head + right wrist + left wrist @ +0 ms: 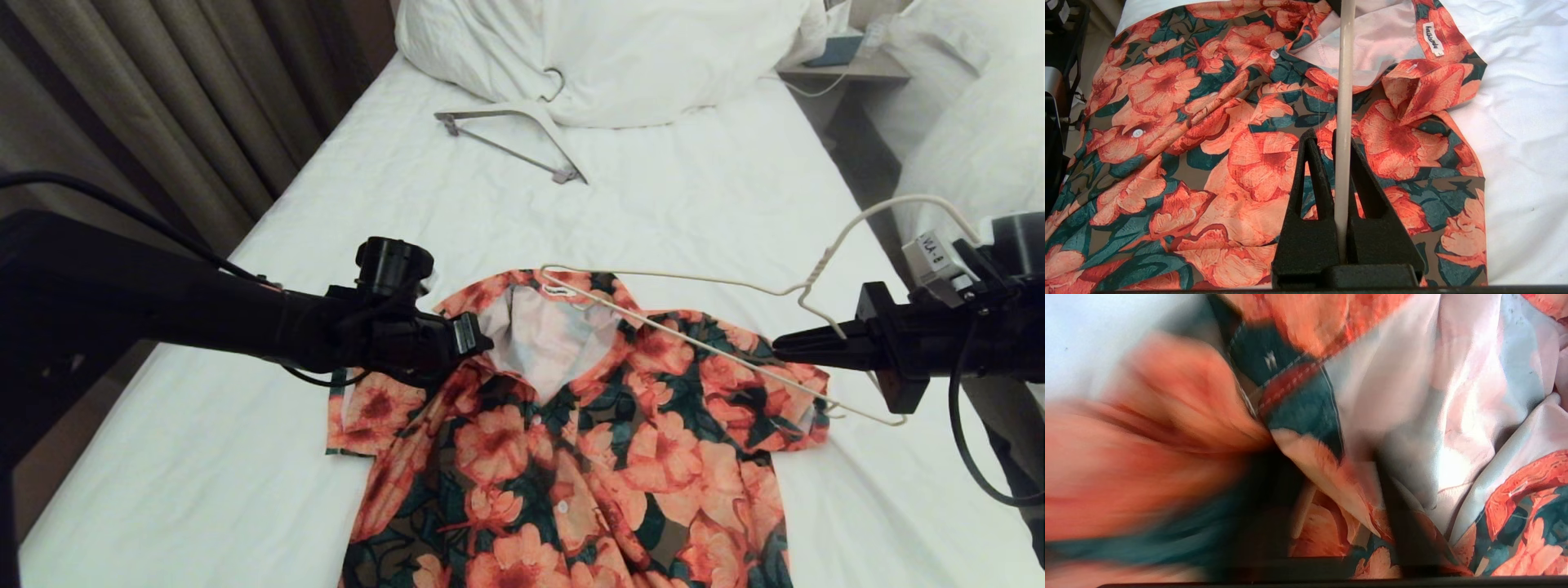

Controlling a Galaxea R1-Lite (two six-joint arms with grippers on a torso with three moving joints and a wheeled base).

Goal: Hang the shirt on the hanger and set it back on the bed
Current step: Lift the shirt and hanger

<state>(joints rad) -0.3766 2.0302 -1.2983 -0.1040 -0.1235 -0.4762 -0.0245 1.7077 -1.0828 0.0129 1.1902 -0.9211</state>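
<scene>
Flowered cloth fills the bottom middle of the head view: the shirt (571,441) lies flat on the bed (245,457), collar open toward the top of the frame, pale inside showing. From the left edge the left gripper (482,335) reaches in to the collar's left side; up close its fingers (1404,522) are sunk in folds of the fabric, and they are closing but not yet clenched on it. From the right edge the right gripper (780,345) has its fingers (1367,192) clenched on the wire of the hanger (694,282), which is held over the shirt's shoulder at the right of the view, its far tip at the collar by the neck label. Another, thicker hanger (522,139) lies at upper centre against a pillow (637,49).
</scene>
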